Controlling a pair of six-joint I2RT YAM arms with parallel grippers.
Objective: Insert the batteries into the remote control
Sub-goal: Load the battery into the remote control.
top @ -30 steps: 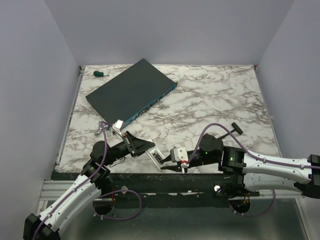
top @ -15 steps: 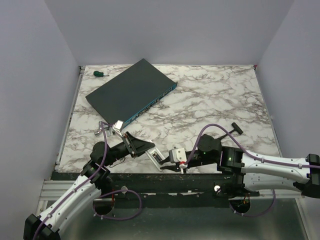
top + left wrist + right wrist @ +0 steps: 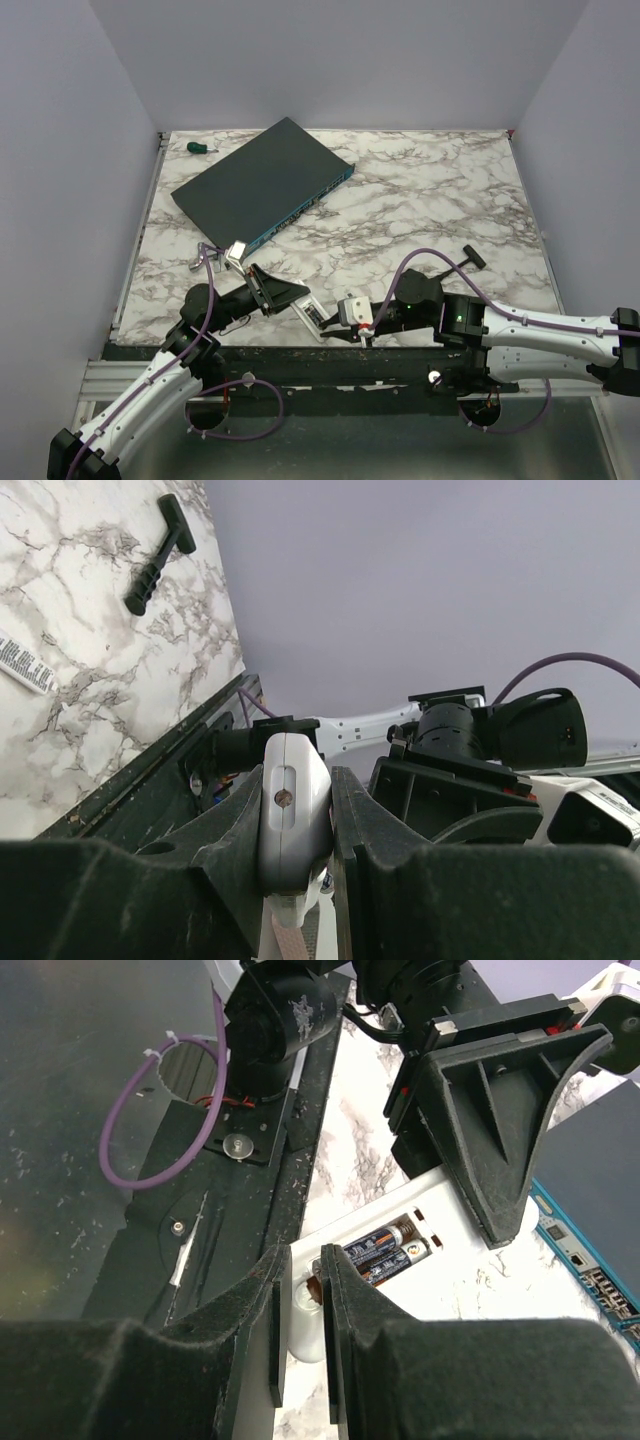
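Observation:
The white remote control (image 3: 313,318) is held up above the table's near edge with its battery bay open. In the right wrist view the remote (image 3: 470,1285) shows two dark batteries (image 3: 388,1250) lying side by side in the bay. My left gripper (image 3: 290,296) is shut on one end of the remote (image 3: 293,815), clamping it by its sides (image 3: 297,780). My right gripper (image 3: 346,328) is at the remote's other end, its jaws almost together (image 3: 303,1260). Its right fingertip rests by the batteries' near ends. Nothing is clearly held between its jaws.
A big dark flat box with a blue edge (image 3: 260,182) lies at the back left. A black T-shaped tool (image 3: 466,258) lies right of centre. A green-handled screwdriver (image 3: 200,148) is at the far left corner. A small white printed strip (image 3: 25,664) lies on the marble.
My right gripper has closed a little. The left gripper and the remote have stayed in place.

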